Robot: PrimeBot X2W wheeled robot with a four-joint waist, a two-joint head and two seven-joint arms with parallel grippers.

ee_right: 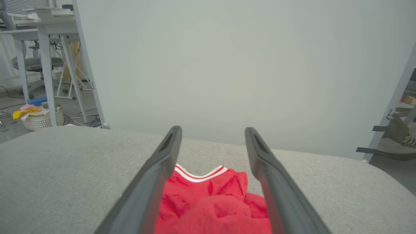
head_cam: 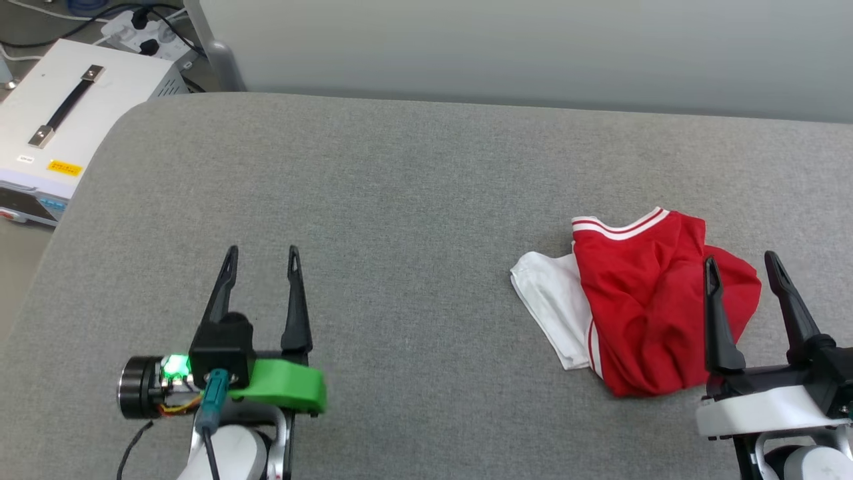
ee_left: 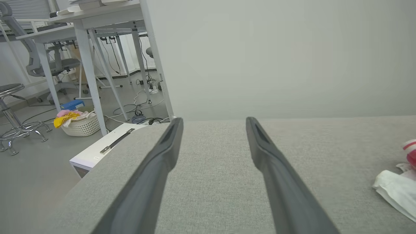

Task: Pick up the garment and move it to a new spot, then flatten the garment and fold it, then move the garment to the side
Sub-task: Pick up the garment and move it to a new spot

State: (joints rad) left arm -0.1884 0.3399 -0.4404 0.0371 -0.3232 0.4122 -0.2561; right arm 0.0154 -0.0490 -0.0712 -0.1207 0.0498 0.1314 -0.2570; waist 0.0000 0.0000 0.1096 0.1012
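The crumpled red-and-white garment (head_cam: 640, 300) lies at the counter's (head_cam: 400, 200) right, the right claw (head_cam: 741, 259) gaping over its edge, the left claw (head_cam: 263, 257) gaping well away; the white box's (head_cam: 60, 113) yellow label is too small to read.

Left gripper (ee_left: 213, 120): both dark fingers spread wide, nothing between them, above the grey table (ee_left: 214, 182). Garment (ee_left: 395, 190): white fabric with a bit of red, lying at the right edge, well apart from the fingers. Past the table's left corner: white box (ee_left: 104, 148) with a handle, and a basket (ee_left: 81, 125) of cloths on the floor.
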